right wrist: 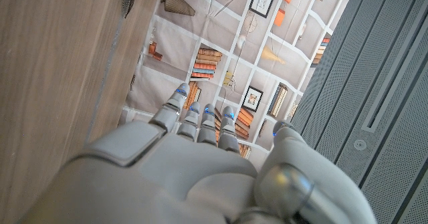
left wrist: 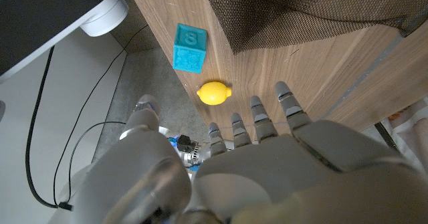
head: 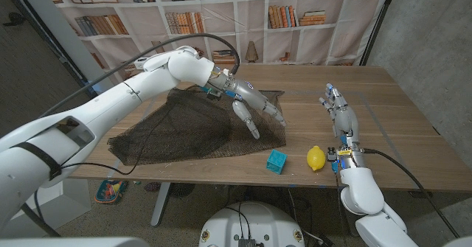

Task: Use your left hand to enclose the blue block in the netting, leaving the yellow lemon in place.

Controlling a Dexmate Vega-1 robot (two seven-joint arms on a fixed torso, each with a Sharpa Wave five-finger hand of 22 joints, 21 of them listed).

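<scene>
We see left hand (head: 254,108) spread over netting (head: 177,129), holding nothing; blue block (head: 276,161) on bench (head: 398,122) beside yellow lemon (head: 316,158); right hand (head: 339,110) spread, idle

The netting (head: 181,125) lies spread on the surface (head: 398,107) in the left and middle of the frame. Just off its lower right corner sits the block (head: 276,161), with the lemon (head: 316,158) right of it, near the surface's front edge.
</scene>
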